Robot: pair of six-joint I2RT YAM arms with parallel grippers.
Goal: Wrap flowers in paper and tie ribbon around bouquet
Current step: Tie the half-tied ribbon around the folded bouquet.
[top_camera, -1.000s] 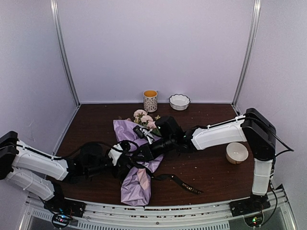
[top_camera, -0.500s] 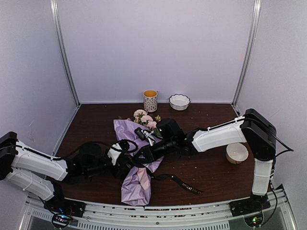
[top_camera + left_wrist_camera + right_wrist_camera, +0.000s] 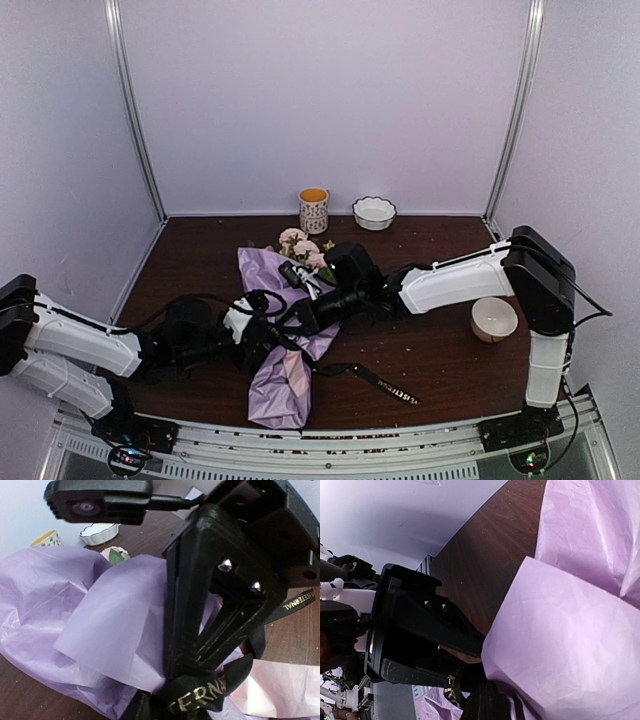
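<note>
The bouquet lies mid-table, with the flowers (image 3: 300,245) poking out of the far end of the crumpled lilac paper (image 3: 280,385). A black ribbon (image 3: 380,380) crosses its waist and trails right across the table. Both grippers meet at that waist. In the left wrist view my right gripper (image 3: 182,677) is shut on the lettered ribbon (image 3: 200,700) against the paper (image 3: 100,625). My left gripper (image 3: 268,335) sits just left of it. Its fingers (image 3: 465,640) taper toward the ribbon (image 3: 442,690), but their tips are hidden.
A patterned cup (image 3: 313,210) and a white scalloped bowl (image 3: 374,212) stand at the back edge. Another pale bowl (image 3: 494,318) sits at the right beside the right arm's base. Small crumbs dot the brown table (image 3: 440,360).
My right gripper's jaws have come together on the ribbon. The lower end of the bouquet has shifted slightly left, and both arms have stayed at its waist.
</note>
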